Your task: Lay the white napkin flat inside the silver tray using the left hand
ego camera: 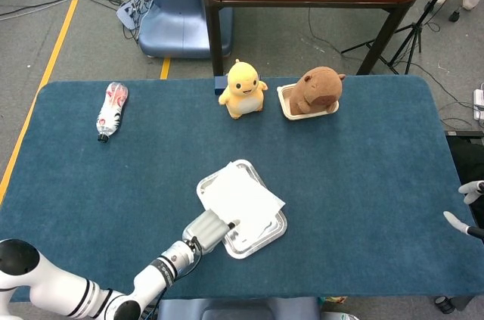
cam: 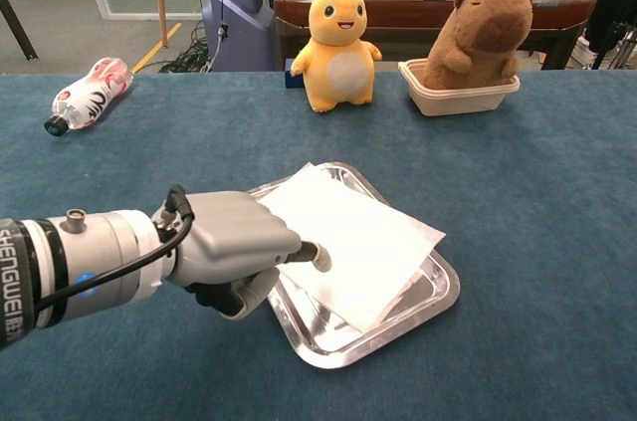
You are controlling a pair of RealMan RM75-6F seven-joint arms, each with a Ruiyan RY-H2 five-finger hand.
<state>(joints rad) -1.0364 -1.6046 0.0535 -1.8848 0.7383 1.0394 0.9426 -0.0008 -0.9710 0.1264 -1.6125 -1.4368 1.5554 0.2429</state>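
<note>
The left hand [cam: 234, 247], fingers curled with one fingertip pressing on the white napkin [cam: 348, 237], holds nothing, while the napkin lies just right of it across the silver tray [cam: 438, 297], one corner overhanging the rim furthest from the hand.

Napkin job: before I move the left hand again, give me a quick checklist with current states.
1. White napkin over the silver tray: ok.
2. Napkin flat inside the rim: not ok; its right corner overhangs the tray edge.
3. Left hand on the napkin: ok, a fingertip rests at its near-left edge.
4. Hand actually gripping the napkin: no.
5. Yellow plush and bottle away from the tray: ok.
</note>
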